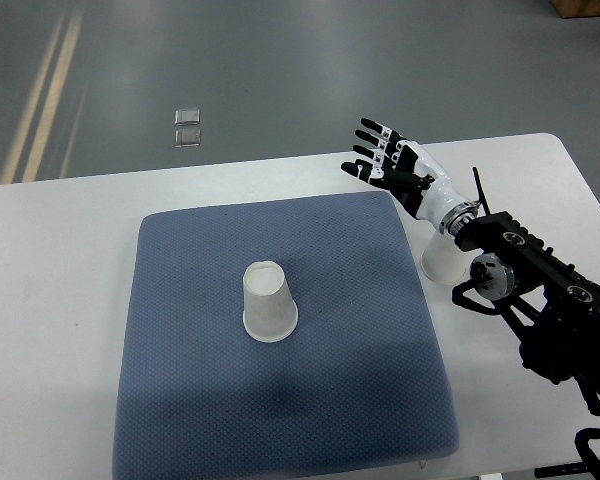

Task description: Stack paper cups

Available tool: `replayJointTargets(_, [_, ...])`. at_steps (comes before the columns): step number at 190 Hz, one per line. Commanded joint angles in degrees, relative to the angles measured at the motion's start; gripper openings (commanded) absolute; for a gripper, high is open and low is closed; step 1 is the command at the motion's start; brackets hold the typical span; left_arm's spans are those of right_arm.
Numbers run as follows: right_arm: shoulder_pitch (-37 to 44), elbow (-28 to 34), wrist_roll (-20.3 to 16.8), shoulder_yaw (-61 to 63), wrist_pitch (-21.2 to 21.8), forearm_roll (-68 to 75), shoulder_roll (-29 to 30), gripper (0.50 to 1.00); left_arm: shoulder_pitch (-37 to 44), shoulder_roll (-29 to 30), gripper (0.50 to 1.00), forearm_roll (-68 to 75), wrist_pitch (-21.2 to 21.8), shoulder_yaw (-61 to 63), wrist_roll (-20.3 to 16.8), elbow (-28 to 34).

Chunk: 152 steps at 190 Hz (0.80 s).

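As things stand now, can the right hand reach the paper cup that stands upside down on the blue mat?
Probably yes. The right hand hovers open above the mat's far right corner, and nothing lies between it and the upside-down cup. A second cup sits under its forearm, off the mat.

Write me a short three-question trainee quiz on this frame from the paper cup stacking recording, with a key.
1. True or false: the white paper cup on the blue-grey textured mat stands mouth down.
2. Multiple choice: where is the second white paper cup?
A. nested on the first cup
B. off the mat, on the white table, partly hidden under the right arm's wrist
C. held in the left hand
3. Fill in: the black-and-white right hand has its fingers ____ and holds nothing.

Key:
1. True; its wider rim rests on the mat.
2. B
3. spread
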Motion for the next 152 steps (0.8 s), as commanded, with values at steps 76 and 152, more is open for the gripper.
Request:
replayJointTargets(76, [-0.2, -0.3, 0.1, 0.8, 2.1, 0.1, -0.5, 0.928, 0.0, 0.0, 1.0, 0.0, -0.1, 0.0, -0.1, -0.2])
replayJointTargets(152, [0.0, -0.2, 0.1, 1.1, 2.8, 0.0, -3.4, 0.928, 0.0, 0.0, 1.0, 0.0, -0.1, 0.0, 0.0, -0.1])
